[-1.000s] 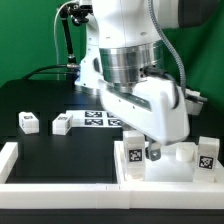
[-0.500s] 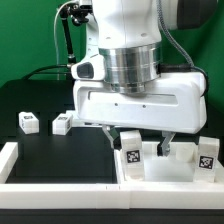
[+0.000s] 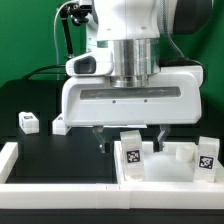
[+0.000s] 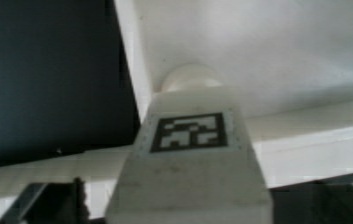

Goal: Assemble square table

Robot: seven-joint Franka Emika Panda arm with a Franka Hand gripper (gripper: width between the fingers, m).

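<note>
The white square tabletop (image 3: 168, 171) lies at the front of the exterior view's right. A tagged white leg (image 3: 131, 152) stands upright on it, and one more tagged leg and an untagged round piece stand further right. My gripper (image 3: 131, 138) hangs over the first leg with its broad side to the camera. Its dark fingers (image 3: 100, 140) are spread on either side of the leg, apart from it. In the wrist view the same leg (image 4: 187, 140) fills the middle between the fingers (image 4: 48, 200), over the tabletop (image 4: 244, 50). Two loose legs (image 3: 28, 122) (image 3: 60, 125) lie on the black table.
A low white border wall (image 3: 60, 178) runs along the front and the exterior view's left edge (image 3: 8, 155). The black table (image 3: 50, 150) lies between the wall and the loose legs. The arm's body hides the space behind the gripper.
The hand has turned about its vertical axis, so its broad side now faces the camera, and has shifted toward the exterior view's left. The fingers now straddle the standing leg.
</note>
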